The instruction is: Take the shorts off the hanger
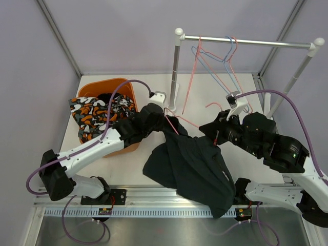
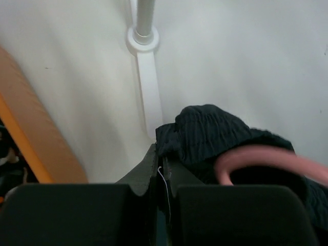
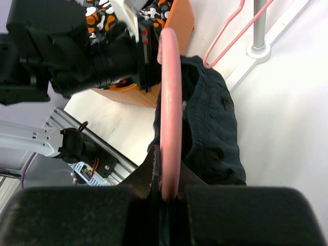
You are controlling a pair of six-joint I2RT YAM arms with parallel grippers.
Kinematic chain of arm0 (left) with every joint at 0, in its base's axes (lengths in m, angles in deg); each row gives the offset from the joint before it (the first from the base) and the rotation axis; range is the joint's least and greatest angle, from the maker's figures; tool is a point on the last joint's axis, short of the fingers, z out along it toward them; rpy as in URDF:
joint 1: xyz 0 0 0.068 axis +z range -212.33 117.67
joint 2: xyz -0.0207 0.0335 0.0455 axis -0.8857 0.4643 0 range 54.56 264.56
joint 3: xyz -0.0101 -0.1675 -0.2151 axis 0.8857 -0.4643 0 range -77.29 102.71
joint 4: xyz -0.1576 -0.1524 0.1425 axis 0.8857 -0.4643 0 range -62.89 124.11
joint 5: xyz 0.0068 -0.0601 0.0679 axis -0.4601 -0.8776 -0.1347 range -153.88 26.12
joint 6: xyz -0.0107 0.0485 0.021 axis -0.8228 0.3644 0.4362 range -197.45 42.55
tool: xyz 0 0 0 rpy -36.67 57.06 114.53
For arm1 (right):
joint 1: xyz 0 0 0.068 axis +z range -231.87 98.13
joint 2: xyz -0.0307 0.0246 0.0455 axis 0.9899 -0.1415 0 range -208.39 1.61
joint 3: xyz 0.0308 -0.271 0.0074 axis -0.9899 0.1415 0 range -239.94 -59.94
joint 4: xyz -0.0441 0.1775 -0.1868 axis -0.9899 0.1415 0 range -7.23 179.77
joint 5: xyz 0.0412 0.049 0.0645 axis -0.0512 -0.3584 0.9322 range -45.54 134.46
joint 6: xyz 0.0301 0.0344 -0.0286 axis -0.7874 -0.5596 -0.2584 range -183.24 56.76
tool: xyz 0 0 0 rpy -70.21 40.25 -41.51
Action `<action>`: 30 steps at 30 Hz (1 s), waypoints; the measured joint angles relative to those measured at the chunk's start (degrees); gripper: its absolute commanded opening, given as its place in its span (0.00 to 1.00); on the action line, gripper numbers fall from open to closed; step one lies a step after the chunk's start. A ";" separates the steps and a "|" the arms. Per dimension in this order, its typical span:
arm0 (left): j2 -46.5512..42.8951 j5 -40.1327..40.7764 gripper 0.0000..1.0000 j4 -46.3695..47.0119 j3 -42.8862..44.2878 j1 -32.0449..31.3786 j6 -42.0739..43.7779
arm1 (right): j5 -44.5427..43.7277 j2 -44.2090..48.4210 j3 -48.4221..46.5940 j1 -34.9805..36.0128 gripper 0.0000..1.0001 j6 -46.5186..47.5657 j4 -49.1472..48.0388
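Navy shorts sprawl mid-table, hem over the near edge. L gripper jaws pinched on the waistband. R gripper jaws clamped on pink hanger, cloth draped against it. Camo shorts hang over the orange bin, far left.

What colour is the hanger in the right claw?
Pink. The hanger shows best in the right wrist view.

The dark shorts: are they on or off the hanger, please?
On: the pink hanger runs inside the shorts' waistband, pinched by the left gripper; the right gripper holds the hanger.
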 measured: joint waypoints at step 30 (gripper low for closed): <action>-12.68 15.78 0.00 1.86 5.81 -47.67 27.91 | -22.12 -6.19 -14.99 0.37 0.00 5.25 0.15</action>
